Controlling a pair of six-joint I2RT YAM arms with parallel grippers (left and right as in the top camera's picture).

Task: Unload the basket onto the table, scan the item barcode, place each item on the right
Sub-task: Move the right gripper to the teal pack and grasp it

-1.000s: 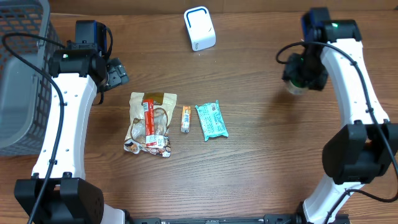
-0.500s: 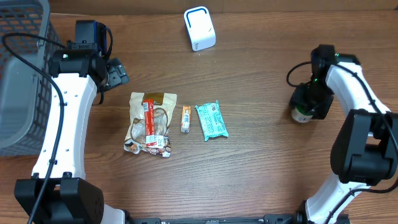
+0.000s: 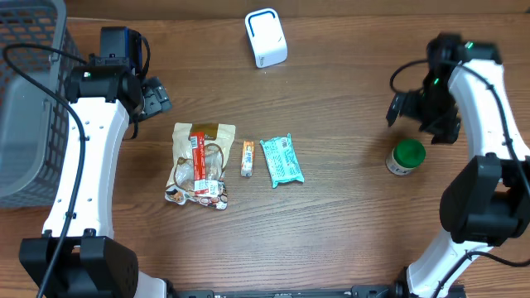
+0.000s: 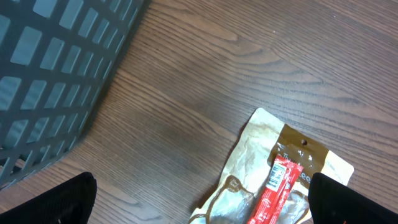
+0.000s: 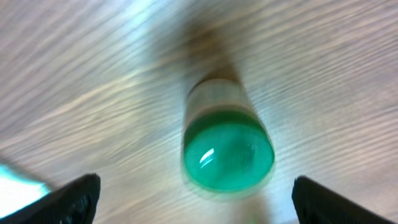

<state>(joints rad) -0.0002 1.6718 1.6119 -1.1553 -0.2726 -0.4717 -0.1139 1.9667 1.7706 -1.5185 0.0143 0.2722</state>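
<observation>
Green-lidded jar (image 3: 406, 156) stands on the bench (image 3: 348, 223), right side, just beside the released, empty right gripper (image 3: 422, 116); left gripper (image 3: 154, 98) also spread. Between items, seemingly; next, grasp the teal packet (image 3: 281, 160) for the white scanner (image 3: 265, 37).

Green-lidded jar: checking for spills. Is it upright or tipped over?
Upright: the jar stands on its base, its round green lid facing up, with its side wall showing beneath.

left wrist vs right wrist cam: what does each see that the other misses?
Left wrist only: basket, pouch with a red label. Right wrist only: green-lidded jar, upright, blurred. Both: wood table; left gripper and right gripper each open, fingertips at the bottom corners.
</observation>
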